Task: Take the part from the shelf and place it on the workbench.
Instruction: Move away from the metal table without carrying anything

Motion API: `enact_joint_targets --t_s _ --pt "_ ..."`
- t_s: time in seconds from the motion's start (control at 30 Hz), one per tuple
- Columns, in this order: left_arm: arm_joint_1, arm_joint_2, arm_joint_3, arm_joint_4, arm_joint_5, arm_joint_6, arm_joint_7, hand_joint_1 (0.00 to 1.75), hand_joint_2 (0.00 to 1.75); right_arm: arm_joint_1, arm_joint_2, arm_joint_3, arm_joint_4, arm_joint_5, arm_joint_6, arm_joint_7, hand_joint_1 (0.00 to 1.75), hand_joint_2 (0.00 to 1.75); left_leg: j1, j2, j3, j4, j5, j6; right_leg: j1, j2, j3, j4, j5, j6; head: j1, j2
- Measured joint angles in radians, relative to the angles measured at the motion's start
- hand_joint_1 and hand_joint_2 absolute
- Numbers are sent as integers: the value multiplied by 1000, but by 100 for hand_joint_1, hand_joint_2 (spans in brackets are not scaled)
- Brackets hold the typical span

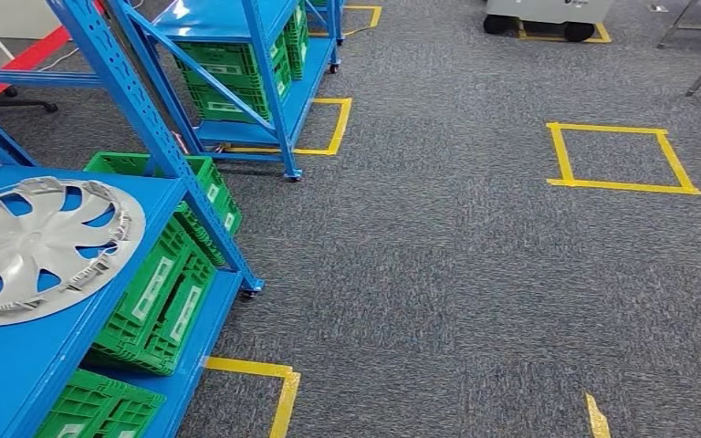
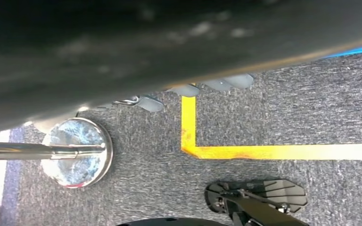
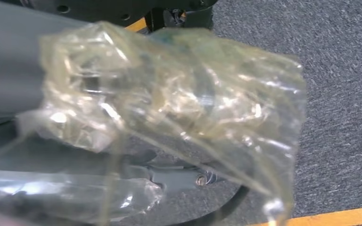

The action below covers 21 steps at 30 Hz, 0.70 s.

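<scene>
A silver wheel cover (image 1: 41,246) lies flat on the top level of the blue shelf (image 1: 18,365) at the near left of the head view. My left hand (image 2: 188,70) hangs over the grey carpet as a dark blur. Its pale fingertips (image 2: 186,89) stand in a row with nothing between them. My right hand (image 3: 9,61) shows as a grey mass under crumpled, yellowish clear plastic (image 3: 179,94). The plastic hides the fingers, so I cannot tell whether they hold anything.
Green crates (image 1: 160,292) fill the shelf's lower levels. A second blue rack (image 1: 246,64) with more crates stands farther back. Yellow tape squares (image 1: 619,157) mark the carpet, and open floor stretches to the right. A chrome post base (image 2: 78,151) stands near my left hand.
</scene>
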Motion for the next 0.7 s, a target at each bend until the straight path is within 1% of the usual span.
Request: enact_joint_targets --t_s 0.7 --pt "-3 0 14 0 -20 12 -3 0 0 -4 0 -14 4 13 5 -3 0 0 0 0 0 0 0 0 0 0 1 0 0 0 0 0"
